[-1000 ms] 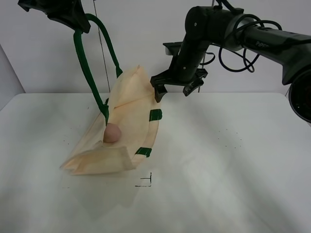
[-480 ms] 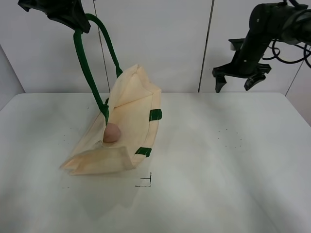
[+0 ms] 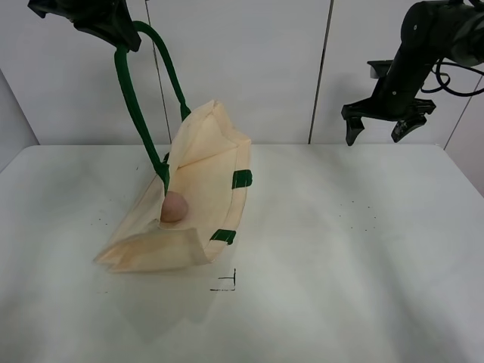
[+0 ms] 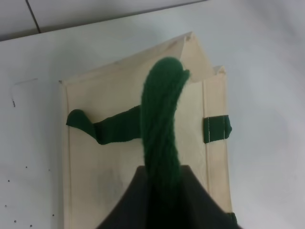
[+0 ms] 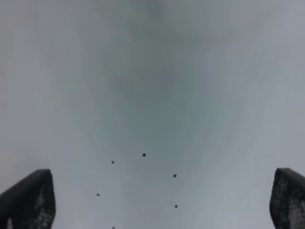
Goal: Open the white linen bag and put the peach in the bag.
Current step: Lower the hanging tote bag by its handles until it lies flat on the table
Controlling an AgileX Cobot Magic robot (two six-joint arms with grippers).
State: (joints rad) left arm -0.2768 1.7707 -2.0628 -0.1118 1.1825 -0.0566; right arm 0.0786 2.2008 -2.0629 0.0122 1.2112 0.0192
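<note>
Tension on the dark green strap handle (image 3: 133, 106) is holding the white linen bag (image 3: 208, 174) open. The left gripper (image 3: 123, 41) is clenching that handle high above the white table (image 3: 340, 265), so the upper panel is lifting away from the lower one while the base of the bag is resting on the surface. In the left wrist view the strap is running straight into the closed jaws, and the second handle (image 4: 102, 126) is lying slack across the cloth below. The peach (image 3: 174, 206) is sitting inside the raised mouth, on the lower panel and just beside the point where the taut handle is joining the cloth. Two green tabs (image 3: 242, 179) are marking the edge facing the right arm. The right gripper (image 3: 374, 138) is hanging well apart from the bag, over the far right of the table, with its jaws spread and nothing between them. Its wrist view is showing only bare tabletop with a few dark specks (image 5: 143, 155). Judging by this layout, the placing step is looking complete, and the lifted handle is now serving only to stop the mouth from collapsing over the fruit.
</note>
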